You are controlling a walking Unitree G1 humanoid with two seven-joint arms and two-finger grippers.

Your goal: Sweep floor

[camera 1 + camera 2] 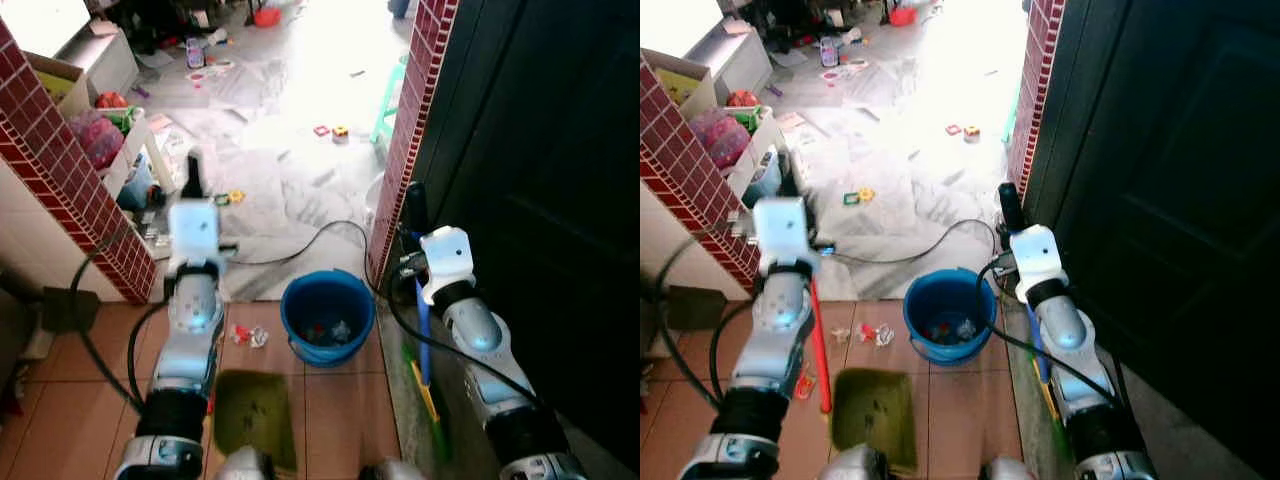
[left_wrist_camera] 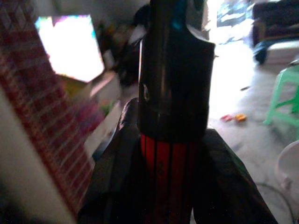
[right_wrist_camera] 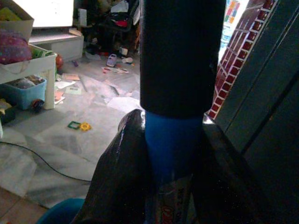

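We hold two long tools upright. Our left gripper [image 2: 168, 154] has its two fingers closed around the red handle [image 1: 818, 340], just under its black end cap, at about ten o'clock from the blue bucket [image 1: 327, 318]. Our right gripper [image 3: 173, 154] has its fingers clamped on the blue handle [image 1: 422, 330], at one to two o'clock from the bucket, beside the dark door [image 1: 540, 200]. The one bucket stands on the tiles between our arms and holds a few small scraps of litter. More scraps [image 1: 250, 335] lie on the floor at its nine o'clock. One green dustpan [image 1: 872, 410] lies at seven o'clock. A green stool [image 1: 388, 100] stands at twelve o'clock.
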